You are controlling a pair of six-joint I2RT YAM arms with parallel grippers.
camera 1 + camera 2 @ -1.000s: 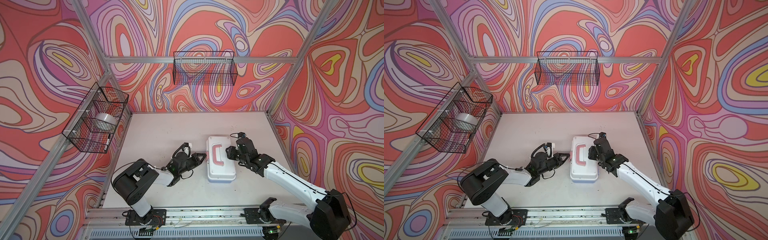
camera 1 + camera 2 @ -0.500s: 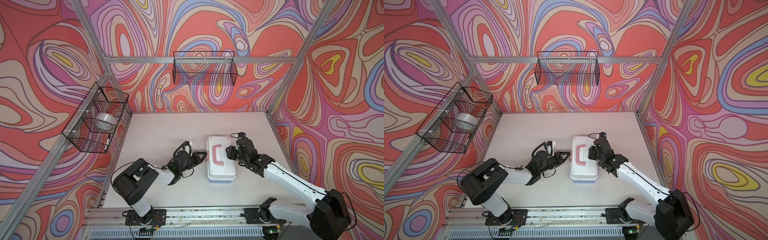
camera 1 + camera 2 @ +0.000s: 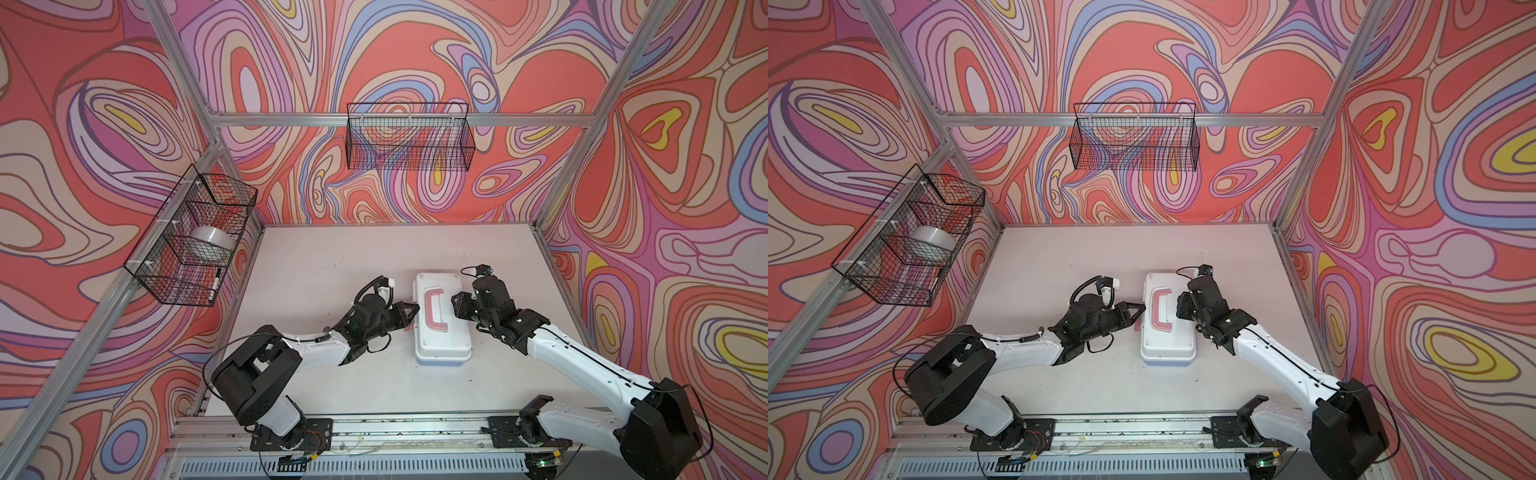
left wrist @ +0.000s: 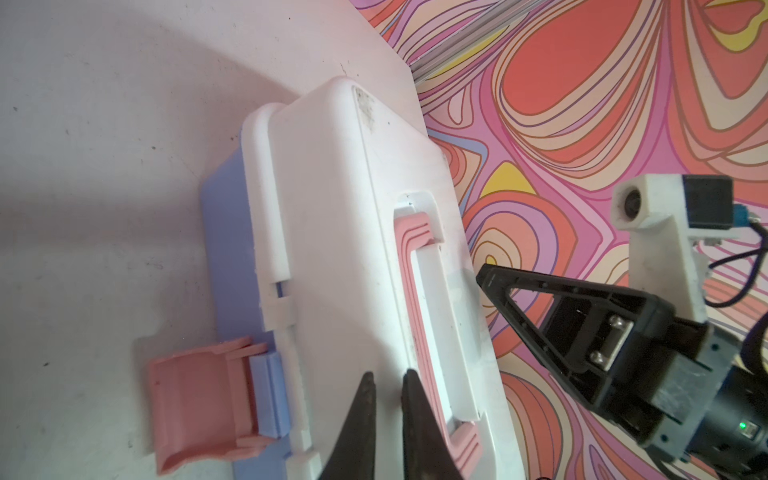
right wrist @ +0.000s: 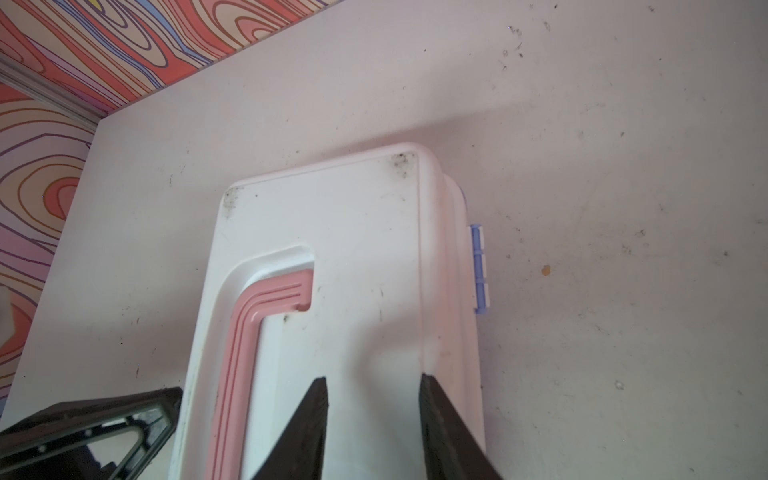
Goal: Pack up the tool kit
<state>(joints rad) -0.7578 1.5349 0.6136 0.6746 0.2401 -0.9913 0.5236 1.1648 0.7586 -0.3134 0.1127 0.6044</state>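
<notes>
The walls [image 3: 415, 62] carry a swirling pattern of red, pink, violet and blue, framed by aluminium bars [image 3: 395, 119]. One black wire basket [image 3: 409, 137] hangs on the back wall. A second basket [image 3: 191, 237] on the left wall holds a pale roll [image 3: 208, 245] and a marker [image 3: 215, 284]. The table [image 3: 332, 257] is pale pinkish white with small dark specks. Near its middle lies the tool kit [image 3: 442, 349], lid on top, with the pink handle [image 4: 409, 291] flat in its recess. One pink latch [image 4: 191, 399] is folded out on the kit's left side. The left gripper [image 4: 388, 374] has its jaws almost together, holding nothing, at the lid's left edge. The right gripper [image 5: 372, 379] has its jaws moderately apart over the lid's right edge; whether they touch it I cannot tell.
</notes>
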